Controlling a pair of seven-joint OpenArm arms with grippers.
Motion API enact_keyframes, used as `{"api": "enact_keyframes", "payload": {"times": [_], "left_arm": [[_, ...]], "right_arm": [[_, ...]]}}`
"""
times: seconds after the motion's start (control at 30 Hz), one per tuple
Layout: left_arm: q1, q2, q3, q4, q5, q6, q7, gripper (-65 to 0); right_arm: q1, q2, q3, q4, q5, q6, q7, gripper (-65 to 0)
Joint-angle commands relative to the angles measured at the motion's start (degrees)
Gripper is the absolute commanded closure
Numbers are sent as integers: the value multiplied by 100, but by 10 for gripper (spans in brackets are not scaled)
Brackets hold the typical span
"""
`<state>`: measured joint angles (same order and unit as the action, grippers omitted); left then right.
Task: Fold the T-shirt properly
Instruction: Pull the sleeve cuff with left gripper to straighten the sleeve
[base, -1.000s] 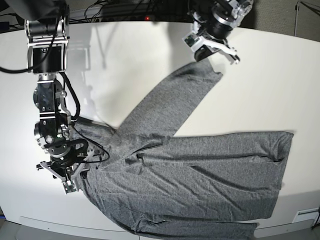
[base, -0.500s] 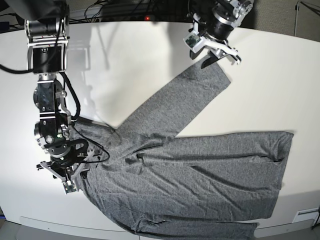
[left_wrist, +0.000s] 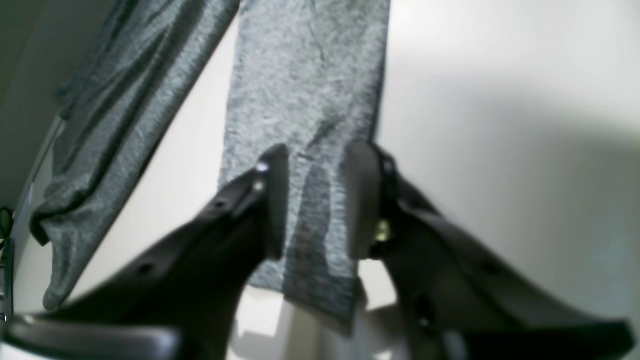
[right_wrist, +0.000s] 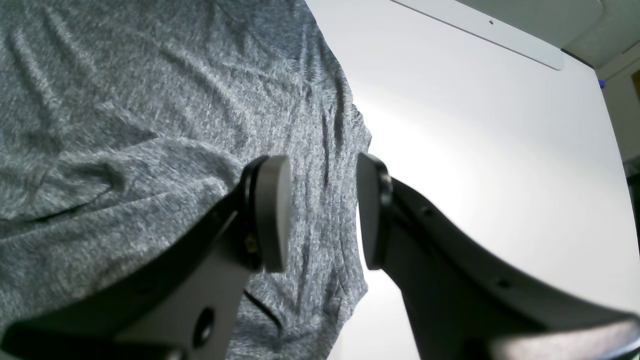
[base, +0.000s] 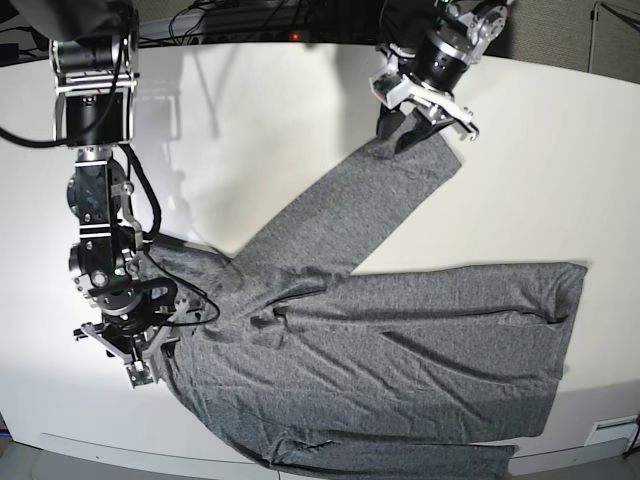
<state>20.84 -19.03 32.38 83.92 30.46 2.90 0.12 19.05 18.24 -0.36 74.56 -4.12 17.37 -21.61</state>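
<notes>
Lying spread on the desk (base: 280, 110), the T-shirt (base: 400, 340) has both grippers' fingers spread: left gripper (left_wrist: 317, 200) straddling its sleeve cuff, right gripper (right_wrist: 324, 212) over its shoulder.

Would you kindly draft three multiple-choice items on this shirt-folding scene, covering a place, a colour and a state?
1. Where is the left gripper?
A. at the end of the outstretched sleeve
B. at the bottom hem
C. off the table

2. What colour is the T-shirt?
A. navy
B. heather grey
C. white

3. How do the right gripper jaws stand?
A. apart, over the fabric
B. clamped flat together
C. shut on a hanger

Answers:
1 A: the base view shows it at the sleeve end.
2 B: grey knit in every view.
3 A: the right wrist view shows a clear gap between the pads.
</notes>
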Motion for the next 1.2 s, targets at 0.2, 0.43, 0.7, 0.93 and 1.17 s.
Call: {"api": "enact_keyframes", "payload": {"times": [0.2,0.43,0.7,0.93,1.17], "left_arm": [[107,-389,-9,-105,-42,-240,710,-17],[107,-385,-9,17,332,-221,715,0],[103,-387,-9,1038,-2,-219,2063,-70],[103,-748,-9,2389,-1572,-634,2817,-150],[59,-876,-481,2518,-2752,-1287,2833,-151]], "right_arm": [[173,63,35,96,28,-26,105,-225],[173,63,35,96,28,-26,103,-225],[173,63,35,96,28,-26,105,-225],[173,66,35,96,28,-26,96,-225],[173,63,35,96,31,-26,55,-225]]}}
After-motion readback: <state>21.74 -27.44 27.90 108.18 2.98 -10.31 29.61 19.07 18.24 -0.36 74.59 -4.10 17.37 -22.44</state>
